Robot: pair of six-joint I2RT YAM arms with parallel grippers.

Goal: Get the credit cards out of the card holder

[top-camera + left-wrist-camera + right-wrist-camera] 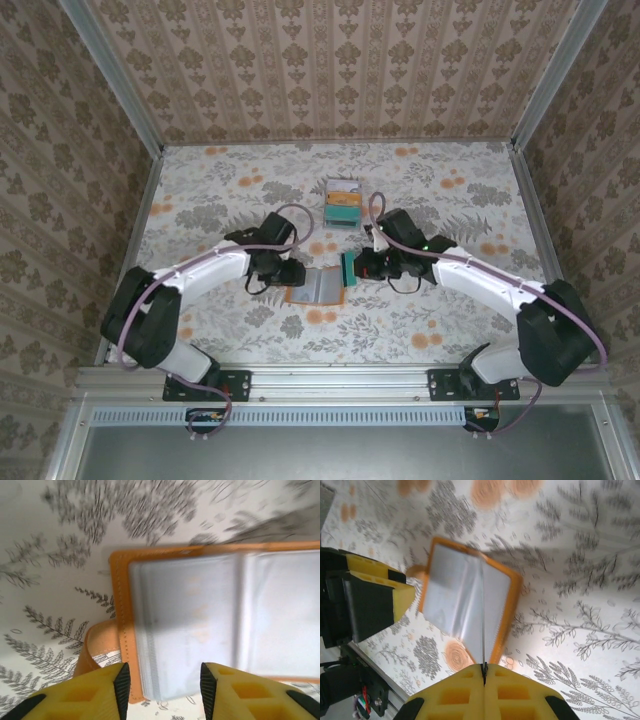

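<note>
Right end effector (484, 667) pinches a teal card (347, 268), edge-on, beside the open card holder (312, 284) on the tabletop (450, 320). Left end effector (162, 680), jaws parted, hangs over its blurred pockets (200, 625); more cards (343, 201) stacked beyond.

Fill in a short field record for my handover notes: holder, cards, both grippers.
card holder: lying open on the table, between the grippers
teal card: held on edge at the holder's right side; unclear whether fully free
right gripper: shut on teal card
left gripper: open, over the holder's edge
card stack: on the table beyond the holder
</note>
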